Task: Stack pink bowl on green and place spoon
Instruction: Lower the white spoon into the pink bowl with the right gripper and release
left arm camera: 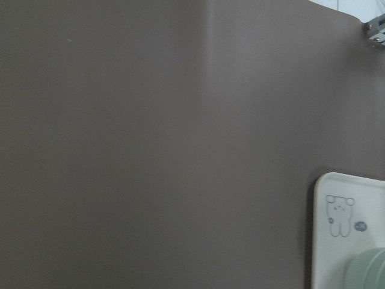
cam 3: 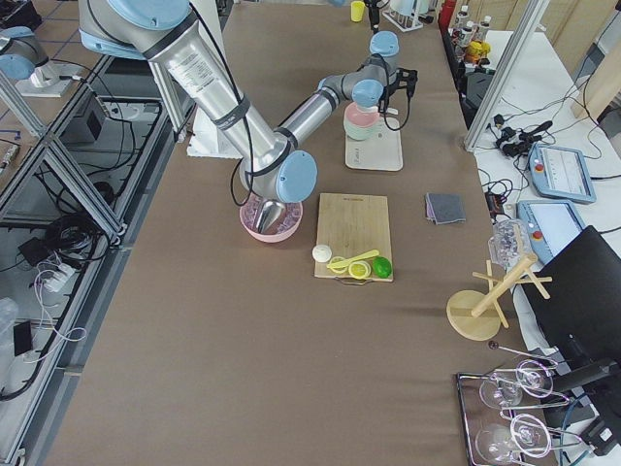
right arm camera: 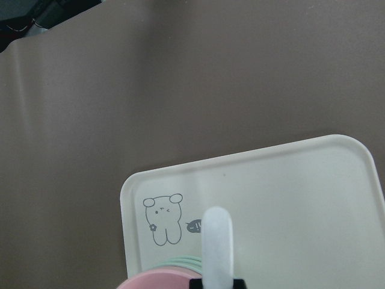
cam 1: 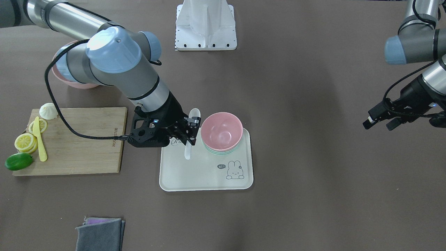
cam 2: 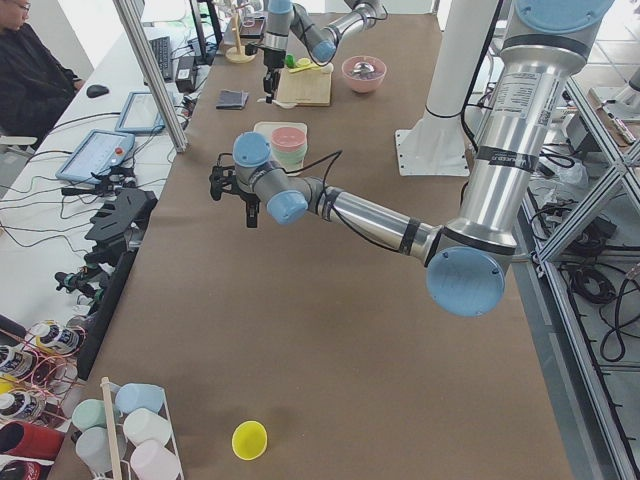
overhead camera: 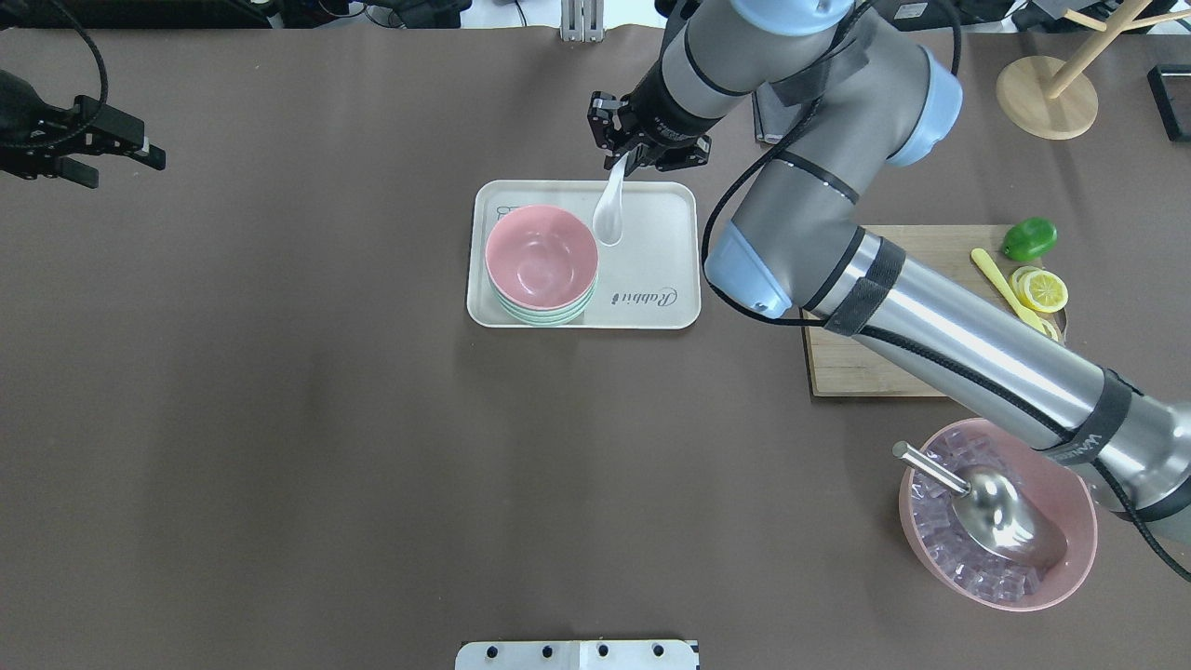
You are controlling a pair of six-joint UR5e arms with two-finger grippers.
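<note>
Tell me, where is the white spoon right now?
In the overhead view, the white spoon hangs from the right gripper's fingers over the cream tray, just right of the stacked pink bowl.

pink bowl point(cam 1: 221, 129) was plain soft pink | green bowl point(overhead camera: 542, 318) beneath it was pale mint | spoon point(overhead camera: 609, 219) in the right claw point(cam 1: 191, 134) was milky white | claw itself was black | tray point(cam 1: 205, 174) under the claw was cream with a grey line-drawn rabbit | surface point(cam 1: 313, 157) was uniform dark brown
</note>
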